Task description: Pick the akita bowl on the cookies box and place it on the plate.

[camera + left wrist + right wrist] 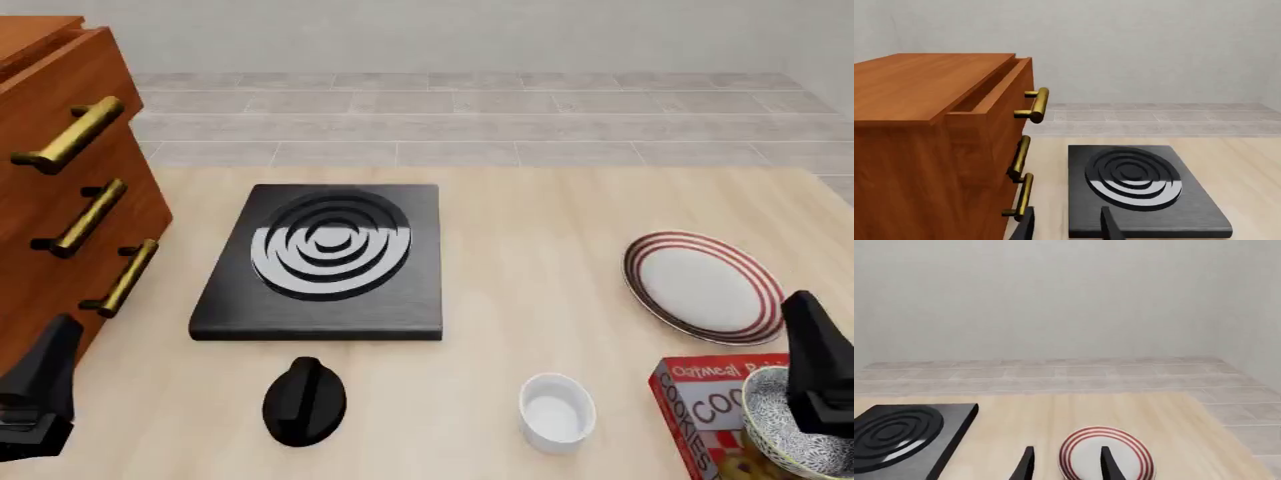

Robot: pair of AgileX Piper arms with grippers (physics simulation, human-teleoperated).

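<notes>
Front view, near edge first: the round black-and-white speckled akita bowl (801,432) with a light rim sits at the bottom right corner, cropped by the frame and partly covered by the dark right gripper (817,372), so only part of its rim and inside shows. It rests on the red rectangular cookies box (705,400) with white lettering, also cut off at the bottom and right; only "Oatmeal", "COOKIES" and "COO" read clearly. Right gripper fingertips are not separable here, and contact with the bowl can't be told; in the right wrist view two dark fingers (1026,466) stand apart with a gap and nothing between them, so it reads as released. The bowl does not show in that view.

Left gripper (38,395) is at the bottom left, cropped; in the left wrist view its fingers (1110,226) are spread with nothing held.

Further along: a small plain white ramekin (557,411) just left of the box, and a black knob-like object (304,401), shape hard to make out. Beyond those, a black square stove with grey rings (324,262) at centre. The round white plate with red rim stripes (702,285) lies beyond the box, apart from it, empty. A brown wooden drawer cabinet with brass handles (60,190) is at the left, cropped, top drawer slightly open in the left wrist view.
</notes>
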